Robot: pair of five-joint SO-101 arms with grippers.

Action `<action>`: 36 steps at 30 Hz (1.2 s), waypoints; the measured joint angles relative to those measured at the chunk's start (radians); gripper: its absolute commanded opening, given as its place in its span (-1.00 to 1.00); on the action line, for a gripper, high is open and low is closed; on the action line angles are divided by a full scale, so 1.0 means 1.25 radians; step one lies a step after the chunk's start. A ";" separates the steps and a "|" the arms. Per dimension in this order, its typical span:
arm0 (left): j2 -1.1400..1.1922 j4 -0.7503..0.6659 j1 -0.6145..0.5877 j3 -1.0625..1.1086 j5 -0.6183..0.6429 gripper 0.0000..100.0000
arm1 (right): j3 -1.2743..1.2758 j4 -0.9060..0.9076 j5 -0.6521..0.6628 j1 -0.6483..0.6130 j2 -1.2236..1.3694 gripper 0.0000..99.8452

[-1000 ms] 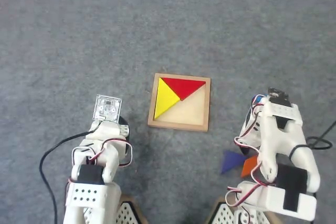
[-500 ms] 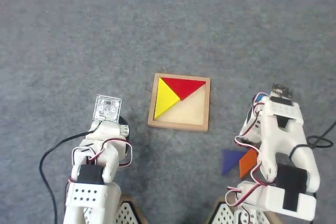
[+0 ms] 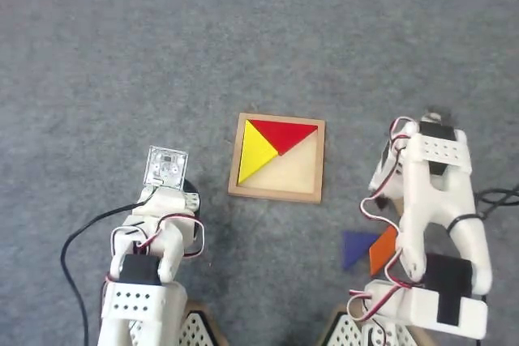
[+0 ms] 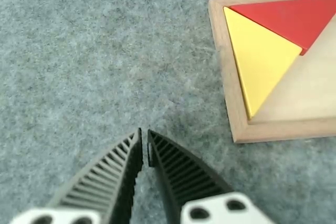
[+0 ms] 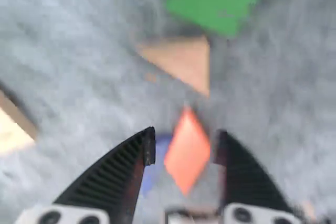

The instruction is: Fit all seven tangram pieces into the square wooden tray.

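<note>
One tray (image 3: 276,194) part-filled | left end effector (image 4: 144,132) pressed together | right end effector (image 5: 184,131) spread

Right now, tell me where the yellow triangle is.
In the high view, the yellow triangle lies inside the wooden tray, on the side toward the left arm, touching the red triangle.

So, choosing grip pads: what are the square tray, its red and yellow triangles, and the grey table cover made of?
Square tray: pale, matte, looks like bare wood. Red triangle and yellow triangle: smooth flat colour, probably painted wood. Grey table cover: fuzzy fibres, like felt or carpet.
</note>
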 measured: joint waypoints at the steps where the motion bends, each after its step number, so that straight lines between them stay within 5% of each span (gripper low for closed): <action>1: 0.000 0.000 0.000 0.000 0.000 -0.97 | 0.002 0.038 0.018 -0.010 0.000 -0.31; 5: 0.000 0.000 0.000 0.000 0.000 -0.97 | 0.028 0.088 0.093 -0.065 0.002 -0.36; 15: 0.000 0.000 0.000 0.000 0.000 -0.97 | 0.090 -0.099 0.066 -0.063 0.112 -0.50; 21: 0.000 0.000 0.000 0.000 0.000 -0.97 | 0.093 -0.147 0.064 -0.063 0.136 -0.77; 29: 0.000 0.000 0.000 0.000 0.000 -0.97 | 0.108 -0.187 0.052 -0.055 0.129 -0.79; 36: 0.000 0.000 0.000 0.000 0.000 -0.97 | 0.104 -0.188 0.027 0.043 0.102 -0.88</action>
